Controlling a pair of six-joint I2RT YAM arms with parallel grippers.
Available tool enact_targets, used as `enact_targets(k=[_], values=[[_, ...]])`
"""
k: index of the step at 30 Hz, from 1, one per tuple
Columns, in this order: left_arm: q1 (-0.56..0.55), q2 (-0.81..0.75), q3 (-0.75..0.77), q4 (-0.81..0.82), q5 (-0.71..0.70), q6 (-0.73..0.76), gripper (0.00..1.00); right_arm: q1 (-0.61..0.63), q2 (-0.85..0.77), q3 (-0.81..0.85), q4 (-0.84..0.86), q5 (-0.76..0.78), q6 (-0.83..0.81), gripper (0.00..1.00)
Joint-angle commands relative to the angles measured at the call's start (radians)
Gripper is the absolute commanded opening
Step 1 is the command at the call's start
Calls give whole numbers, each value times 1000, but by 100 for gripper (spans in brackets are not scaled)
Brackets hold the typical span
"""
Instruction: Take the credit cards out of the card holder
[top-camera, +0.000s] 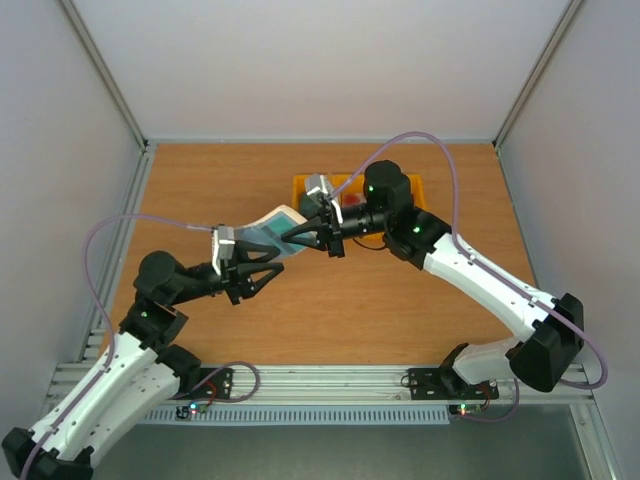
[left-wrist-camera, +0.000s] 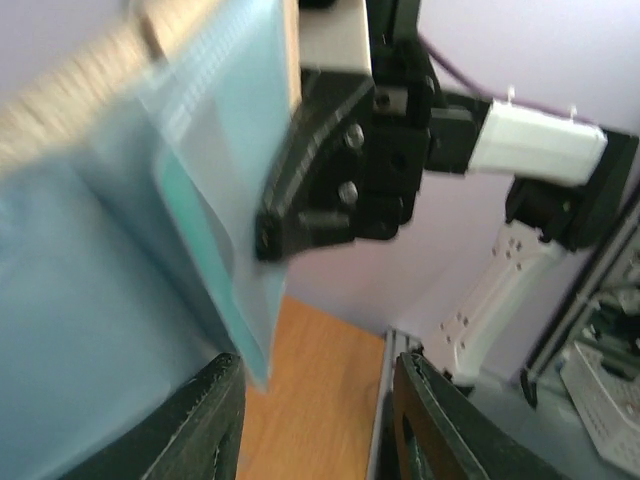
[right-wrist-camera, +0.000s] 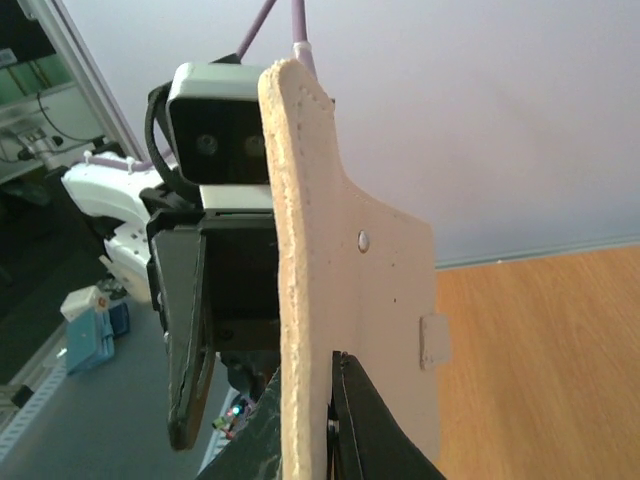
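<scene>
The card holder (top-camera: 280, 228) hangs in mid-air over the table's (top-camera: 200, 190) centre, with a teal credit card (left-wrist-camera: 195, 225) showing inside its translucent sleeve. The right gripper (right-wrist-camera: 310, 400) pinches its cream edge from 3 o'clock. The left gripper (left-wrist-camera: 318, 400), at 7 o'clock, stands spread around a sleeve corner. A yellow tray (top-camera: 297, 184) lies at 1 o'clock.

Left arm (top-camera: 112, 375) reaches from lower left toward frame centre | left gripper (left-wrist-camera: 318, 368) jaws apart | right arm (top-camera: 485, 285) bends in from lower right, wrist at upper centre | right gripper (right-wrist-camera: 312, 425) pinched tight on the card holder (right-wrist-camera: 350, 270)
</scene>
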Motion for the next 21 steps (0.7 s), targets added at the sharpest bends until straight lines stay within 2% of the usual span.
enact_targets(k=[1,4,6,8,11,17,19,21], values=[[-21,-43,84,-336,91,268,44,-21,-74,66,-211,39,-126,1],[-19,-78,174,-627,33,542,55,-67,-105,103,-428,34,-227,1],[-18,-90,227,-731,-5,634,67,-71,-98,162,-641,57,-339,1],[-12,-92,269,-801,-11,669,81,-72,-77,216,-819,76,-416,1],[-3,-91,306,-812,-6,684,98,-71,-46,269,-962,51,-466,1],[4,-47,229,-639,-13,523,100,-68,-27,282,-920,-70,-441,1],[4,-20,175,-584,35,470,99,-61,-16,286,-899,-89,-432,1],[2,2,135,-500,119,339,100,-52,-3,283,-883,-85,-430,1]])
